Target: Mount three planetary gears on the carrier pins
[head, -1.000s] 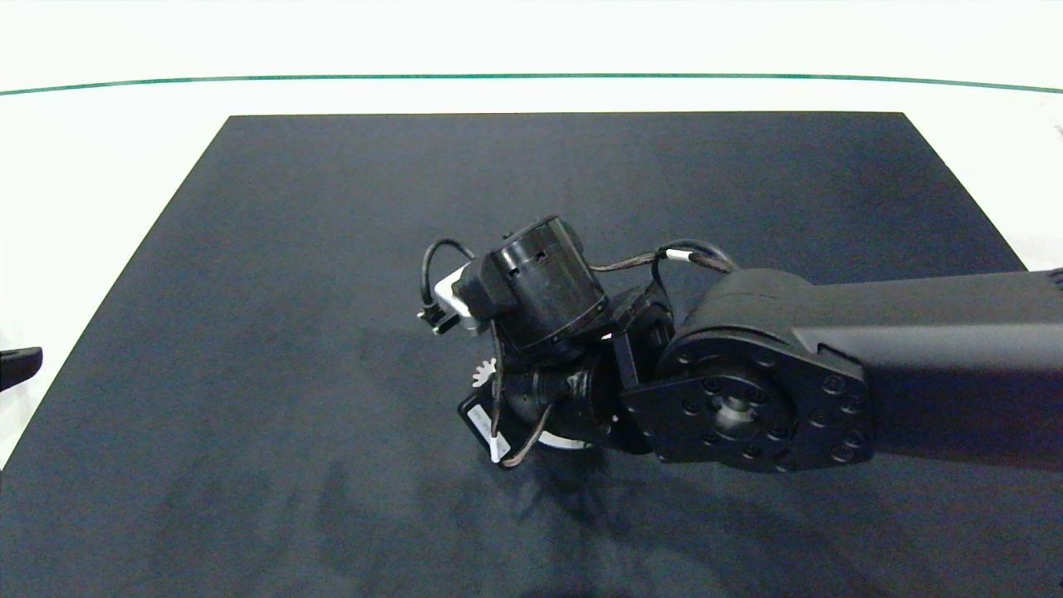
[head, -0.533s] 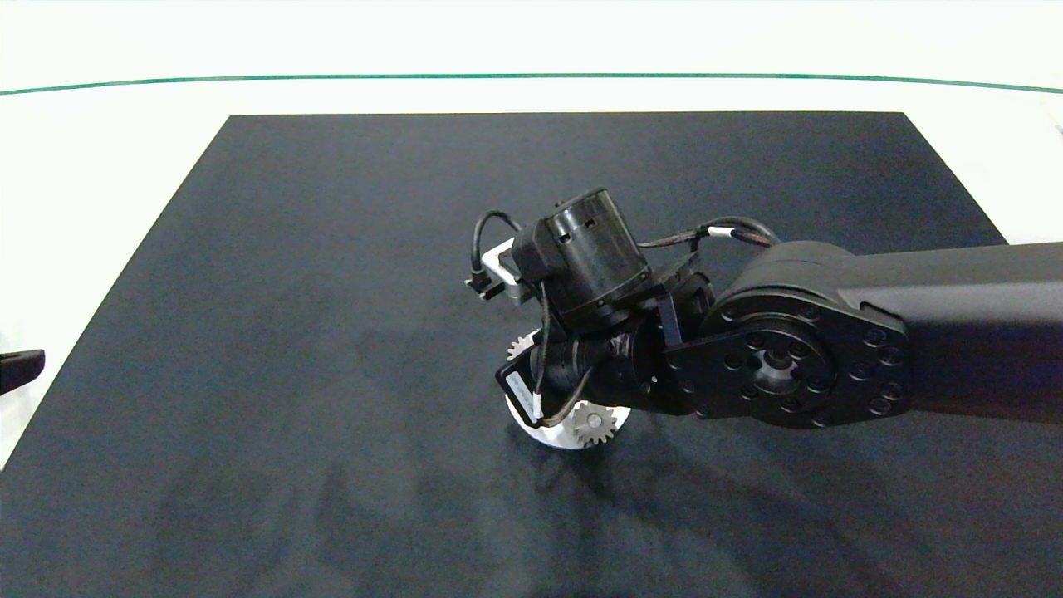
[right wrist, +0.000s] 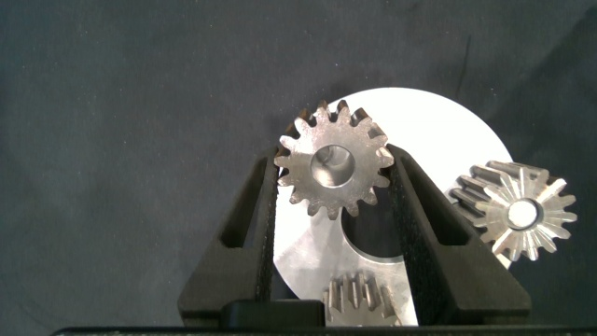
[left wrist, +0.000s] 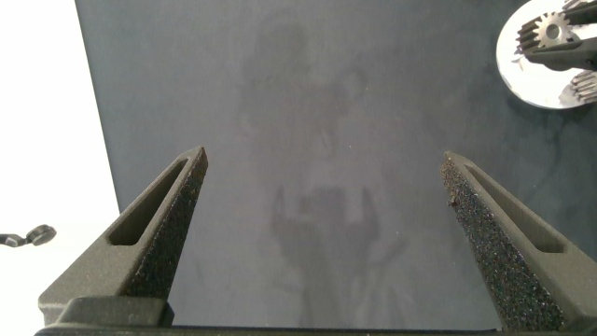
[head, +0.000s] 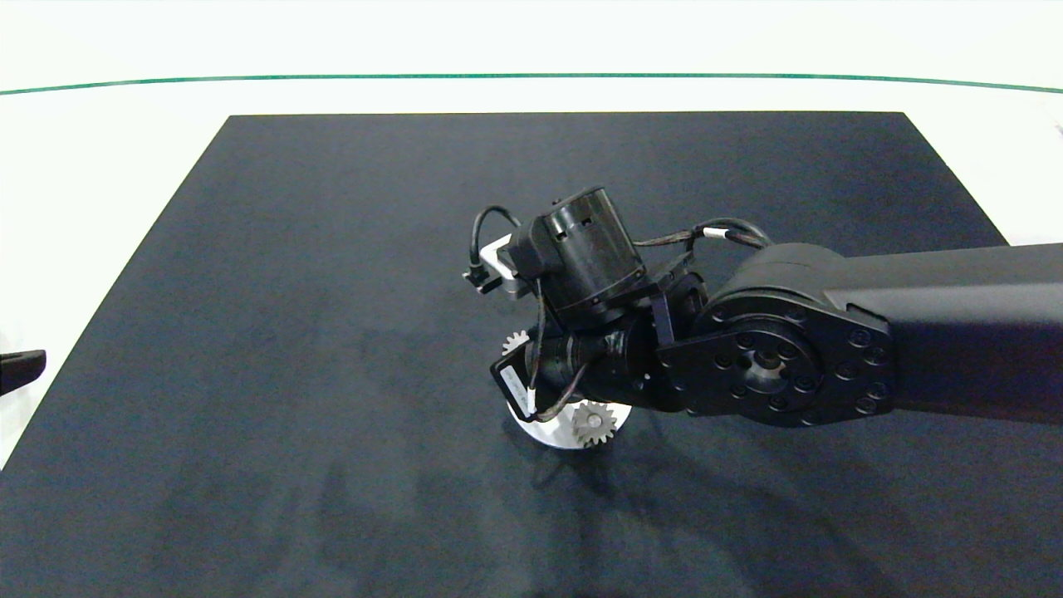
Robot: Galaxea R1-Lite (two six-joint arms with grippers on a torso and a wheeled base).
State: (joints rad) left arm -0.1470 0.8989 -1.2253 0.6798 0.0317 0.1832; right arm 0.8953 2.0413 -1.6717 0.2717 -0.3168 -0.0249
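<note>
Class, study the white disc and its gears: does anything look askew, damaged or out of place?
Nothing stands out. Two planetary gears sit on the white disc; the right pincer holds the third flat over it. The left pincer hangs open, apart.

A large dark, matte rectangular mat (head: 349, 274) covers most of the white desk (head: 100, 166), spreading beneath and all around the jaws. A thin green line (head: 249, 80) curves across the desk beyond the mat's far edge.

No text, label, number or sign can be read on anything here.
</note>
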